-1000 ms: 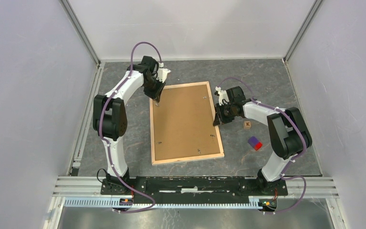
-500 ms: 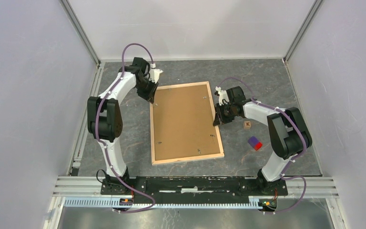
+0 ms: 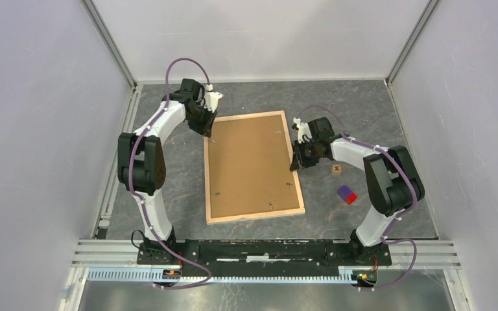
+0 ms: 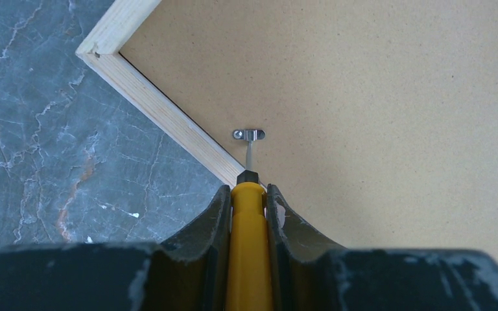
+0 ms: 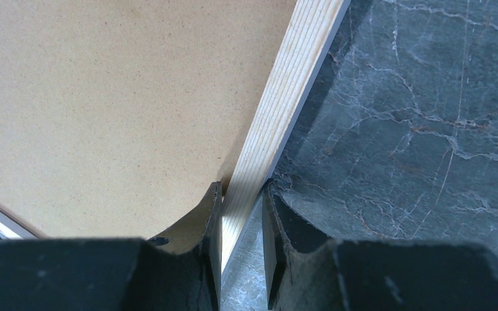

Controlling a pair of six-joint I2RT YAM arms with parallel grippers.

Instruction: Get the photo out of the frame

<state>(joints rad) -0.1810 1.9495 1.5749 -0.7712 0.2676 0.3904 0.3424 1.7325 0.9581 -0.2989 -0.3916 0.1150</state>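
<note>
Turning the clip point(image 4: 249, 135) aside called for steady, light pressure: the left end effector point(image 4: 248, 192) pinched a yellow screwdriver point(image 4: 249, 259) aimed at it, while the right end effector point(image 5: 240, 188) clamped the right rail of the frame point(image 5: 285, 97), face-down on the worktop point(image 5: 415, 129).

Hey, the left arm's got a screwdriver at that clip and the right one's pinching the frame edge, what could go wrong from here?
The screwdriver in the left gripper has its thin tip at the small clip; it could slip off and scratch the backing board. The right gripper pinches only the narrow wooden edge of the frame, so a sideways push on the clip might twist the frame out of that hold.
</note>
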